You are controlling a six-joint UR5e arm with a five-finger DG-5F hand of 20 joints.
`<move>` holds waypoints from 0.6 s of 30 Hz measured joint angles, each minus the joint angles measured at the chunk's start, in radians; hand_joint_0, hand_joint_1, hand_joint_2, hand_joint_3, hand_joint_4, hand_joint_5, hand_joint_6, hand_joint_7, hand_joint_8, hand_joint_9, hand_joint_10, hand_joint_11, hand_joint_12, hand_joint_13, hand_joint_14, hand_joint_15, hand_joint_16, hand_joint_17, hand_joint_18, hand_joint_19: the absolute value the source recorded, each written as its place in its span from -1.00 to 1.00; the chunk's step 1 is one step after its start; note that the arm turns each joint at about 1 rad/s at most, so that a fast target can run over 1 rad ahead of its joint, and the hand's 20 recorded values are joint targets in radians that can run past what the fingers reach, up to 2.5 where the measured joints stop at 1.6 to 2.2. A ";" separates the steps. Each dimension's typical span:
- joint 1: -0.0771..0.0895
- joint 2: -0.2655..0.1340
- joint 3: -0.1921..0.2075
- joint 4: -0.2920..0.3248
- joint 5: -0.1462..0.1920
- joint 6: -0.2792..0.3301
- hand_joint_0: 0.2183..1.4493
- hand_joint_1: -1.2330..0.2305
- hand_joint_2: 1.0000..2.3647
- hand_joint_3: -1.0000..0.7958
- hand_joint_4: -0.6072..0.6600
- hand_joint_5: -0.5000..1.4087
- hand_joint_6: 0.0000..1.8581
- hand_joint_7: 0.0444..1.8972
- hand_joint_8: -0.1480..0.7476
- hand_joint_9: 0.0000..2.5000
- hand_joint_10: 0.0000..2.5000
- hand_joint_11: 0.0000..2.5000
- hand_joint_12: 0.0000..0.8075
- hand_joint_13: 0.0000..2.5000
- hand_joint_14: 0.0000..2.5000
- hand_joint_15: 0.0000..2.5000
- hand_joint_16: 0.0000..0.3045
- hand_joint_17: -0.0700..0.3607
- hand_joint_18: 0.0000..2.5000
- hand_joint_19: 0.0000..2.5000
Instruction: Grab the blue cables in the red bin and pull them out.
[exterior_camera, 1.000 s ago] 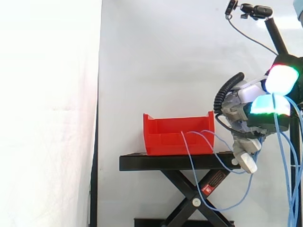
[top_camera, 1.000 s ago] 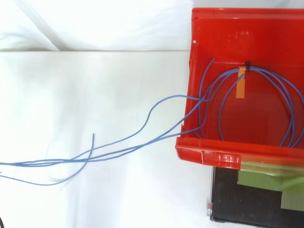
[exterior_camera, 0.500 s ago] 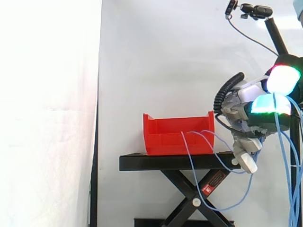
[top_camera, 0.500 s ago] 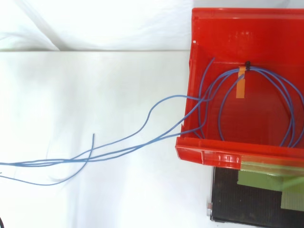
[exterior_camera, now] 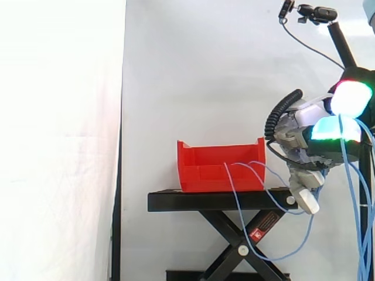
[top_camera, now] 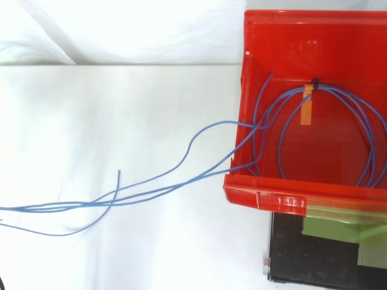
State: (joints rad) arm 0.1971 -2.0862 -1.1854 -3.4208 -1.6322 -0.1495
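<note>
While your hand (exterior_camera: 302,137) at the right edge has its fingers (exterior_camera: 337,130) curled on the blue cables (top_camera: 279,151), pull steadily away so the loops leave the red bin (top_camera: 284,199).

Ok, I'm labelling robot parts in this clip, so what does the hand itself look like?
The grey and white robot hand has a blocky mechanical body. Its fingers end in thick rounded pads: one glows white edged red and green, one cyan-green, one plain white.

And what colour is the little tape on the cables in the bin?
Orange; the tape shows best in the top view.
</note>
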 measured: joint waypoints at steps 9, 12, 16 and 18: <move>0.000 0.000 0.000 0.000 0.001 0.000 -0.14 -0.66 -1.00 -1.00 0.35 0.28 -0.08 -0.61 -0.09 -0.31 -0.98 -0.51 -0.21 -0.39 -0.99 -0.64 -0.74 -0.25 -0.53 -0.55; 0.000 0.000 0.000 0.000 0.001 0.000 -0.13 -0.67 -1.00 -1.00 0.34 0.28 -0.08 -0.62 -0.09 -0.31 -0.98 -0.51 -0.20 -0.39 -0.99 -0.64 -0.74 -0.26 -0.54 -0.55; 0.000 0.000 0.000 0.000 0.001 0.000 -0.11 -0.68 -1.00 -1.00 0.35 0.27 -0.07 -0.62 -0.10 -0.31 -0.98 -0.51 -0.21 -0.39 -0.99 -0.64 -0.74 -0.26 -0.54 -0.54; 0.000 0.000 0.000 0.000 0.001 0.000 -0.10 -0.68 -1.00 -1.00 0.35 0.27 -0.06 -0.62 -0.10 -0.31 -0.98 -0.51 -0.22 -0.39 -0.99 -0.64 -0.74 -0.26 -0.54 -0.55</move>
State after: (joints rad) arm 0.1973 -2.0865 -1.1857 -3.4208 -1.6313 -0.1498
